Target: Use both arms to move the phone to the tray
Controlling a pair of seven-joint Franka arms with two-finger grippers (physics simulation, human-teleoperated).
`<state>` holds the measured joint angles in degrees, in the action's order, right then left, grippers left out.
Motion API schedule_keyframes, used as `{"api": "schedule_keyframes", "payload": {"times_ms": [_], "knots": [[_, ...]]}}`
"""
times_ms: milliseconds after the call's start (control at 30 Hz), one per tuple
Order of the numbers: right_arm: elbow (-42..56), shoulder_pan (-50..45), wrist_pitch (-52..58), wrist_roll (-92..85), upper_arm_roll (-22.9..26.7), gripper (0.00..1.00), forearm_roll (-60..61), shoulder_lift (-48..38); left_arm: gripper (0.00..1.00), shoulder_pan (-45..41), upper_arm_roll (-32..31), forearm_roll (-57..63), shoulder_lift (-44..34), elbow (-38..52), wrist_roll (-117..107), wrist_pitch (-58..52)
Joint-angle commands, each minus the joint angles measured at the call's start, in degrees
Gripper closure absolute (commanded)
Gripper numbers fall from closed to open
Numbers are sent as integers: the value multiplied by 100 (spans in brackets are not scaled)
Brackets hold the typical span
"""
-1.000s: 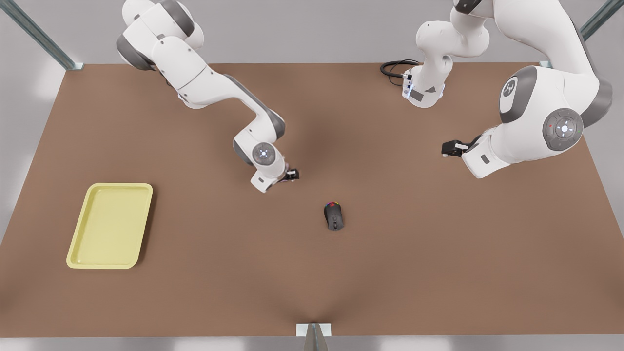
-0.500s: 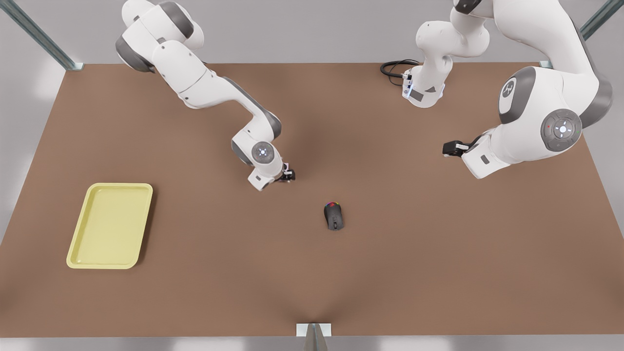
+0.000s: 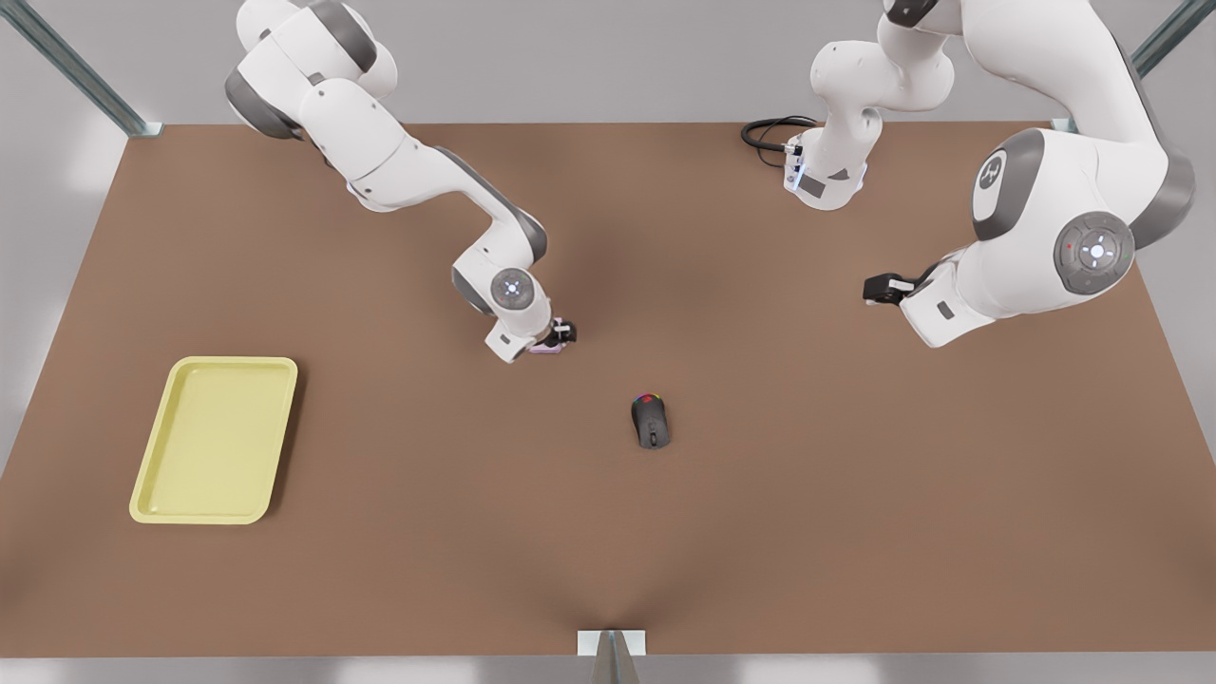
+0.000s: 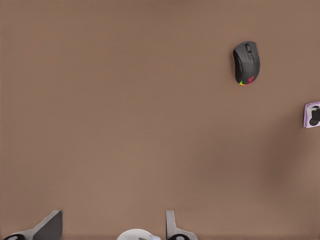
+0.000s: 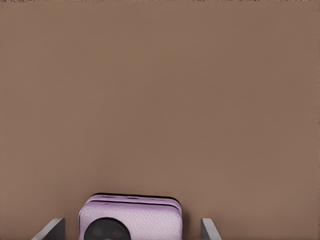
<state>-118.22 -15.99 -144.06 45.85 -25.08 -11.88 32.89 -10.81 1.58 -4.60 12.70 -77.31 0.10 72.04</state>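
Looking at your right gripper [image 3: 560,337], you find it low over the bench [image 3: 760,532], fingers [image 5: 54,229] spread wide either side of the pink phone [image 5: 129,218] (not clamped on it). Your left gripper [image 3: 874,289] waits well apart, fingers [image 4: 47,227] open. The computer mouse [image 3: 651,420] lies near the phone; the yellow tray [image 3: 215,440] sits well apart.

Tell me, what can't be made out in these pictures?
- Phone: in the right wrist view the picture's edge cuts off its near part. In the front view the right gripper covers most of it. In the left wrist view the edge crops it.
- Mouse: too small in the front view to read its buttons.
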Motion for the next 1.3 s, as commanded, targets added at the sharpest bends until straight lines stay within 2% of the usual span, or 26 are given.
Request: {"api": "schedule_keyframes", "payload": {"times_ms": [0,367,467,500,667,700,733,833,1000,1200,1267], "knots": [[-8,26,-17,-190,3,0,10,-19,0,0,0,3,-5,-4,8,-6],[-52,-9,-35,-234,56,0,-131,69,0,0,0,3,-14,5,8,-6],[-34,-18,-52,-234,56,11,-131,113,0,0,0,3,-14,5,8,-6],[-34,-27,-61,-234,56,11,-131,121,0,0,0,3,-14,5,8,-6],[-26,-18,-44,-217,56,9,-131,113,0,0,0,12,-14,5,8,-6],[-26,-27,-17,-181,47,1,-131,86,0,0,0,12,-22,5,8,-15],[-34,-36,9,-146,47,0,-122,69,0,0,0,12,-22,5,8,-59],[-52,-27,44,-50,47,0,-96,60,0,0,0,12,-22,5,8,-68],[-52,-45,554,1198,47,0,-96,60,0,0,0,12,-22,5,8,-85],[-34,-53,475,1234,-41,0,-69,121,0,0,0,12,-14,5,8,-94],[-26,-53,475,1216,-41,13,-69,113,0,0,0,12,-14,5,8,-85]]}}
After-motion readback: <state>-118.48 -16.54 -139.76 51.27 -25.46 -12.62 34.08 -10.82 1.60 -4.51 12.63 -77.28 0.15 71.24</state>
